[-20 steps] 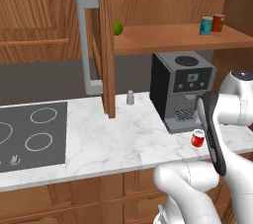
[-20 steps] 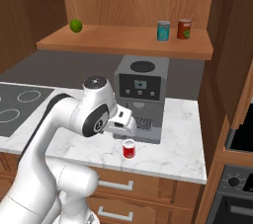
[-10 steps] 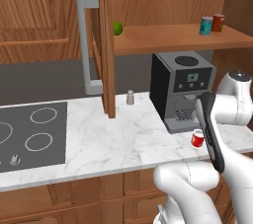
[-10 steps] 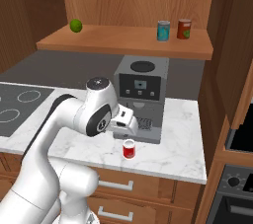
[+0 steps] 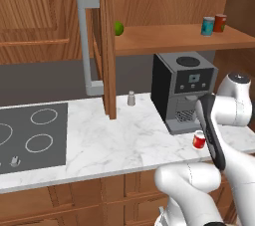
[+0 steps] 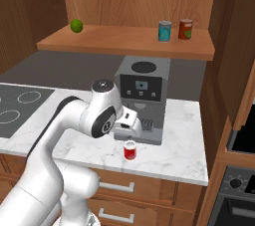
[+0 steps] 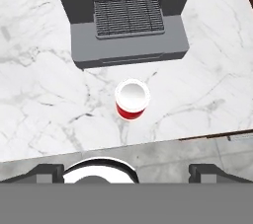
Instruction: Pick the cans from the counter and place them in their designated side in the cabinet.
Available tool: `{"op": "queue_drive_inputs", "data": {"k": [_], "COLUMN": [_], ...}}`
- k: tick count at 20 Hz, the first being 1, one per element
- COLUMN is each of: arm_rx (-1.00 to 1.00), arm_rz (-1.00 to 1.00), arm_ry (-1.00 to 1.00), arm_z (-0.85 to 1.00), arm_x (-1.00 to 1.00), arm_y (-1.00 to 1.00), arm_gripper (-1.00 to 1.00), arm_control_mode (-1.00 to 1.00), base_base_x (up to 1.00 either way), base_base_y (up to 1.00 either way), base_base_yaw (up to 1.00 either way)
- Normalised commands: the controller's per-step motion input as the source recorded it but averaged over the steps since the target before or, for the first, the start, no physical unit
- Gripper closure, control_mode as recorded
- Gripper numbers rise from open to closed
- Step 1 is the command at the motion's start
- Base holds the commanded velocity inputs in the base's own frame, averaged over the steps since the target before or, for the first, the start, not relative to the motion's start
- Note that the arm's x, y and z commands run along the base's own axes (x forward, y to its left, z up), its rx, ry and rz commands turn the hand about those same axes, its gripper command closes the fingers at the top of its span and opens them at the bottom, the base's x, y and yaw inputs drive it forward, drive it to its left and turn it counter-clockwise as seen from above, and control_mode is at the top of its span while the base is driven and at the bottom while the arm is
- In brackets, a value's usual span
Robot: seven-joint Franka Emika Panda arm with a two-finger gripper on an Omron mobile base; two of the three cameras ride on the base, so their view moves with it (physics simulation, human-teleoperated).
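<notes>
red can (image 7: 132,99) stands upright at hand-view centre on the counter (image 7: 39,109), above and between the wide-spread fingers (image 7: 44,172) at the bottom corners, untouched; bare marble rings it, coffee machine (image 7: 128,18) just above; right base view adds the teal can (image 6: 165,31) on the cabinet (image 6: 124,41) shelf, upper right

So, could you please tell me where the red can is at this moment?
The red can stands upright on the counter, just in front of the coffee machine, near the counter's front edge; in the hand view it sits below the machine's drip tray.
</notes>
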Motion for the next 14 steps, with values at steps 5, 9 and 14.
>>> {"op": "queue_drive_inputs", "data": {"k": [5, 9, 14], "arm_rx": [0.00, 0.00, 0.00], "arm_rz": [0.00, 0.00, 0.00], "arm_ry": [0.00, 0.00, 0.00], "arm_z": [-0.15, -0.15, -0.14], "arm_x": [0.11, 0.11, 0.10], "arm_y": [-0.07, -0.05, -0.04], "arm_gripper": [-1.00, -1.00, -1.00], "arm_control_mode": [-1.00, -1.00, -1.00], "base_base_x": [0.00, 0.00, 0.00], "base_base_y": [0.00, 0.00, 0.00], "base_base_yaw": [0.00, 0.00, 0.00]}}
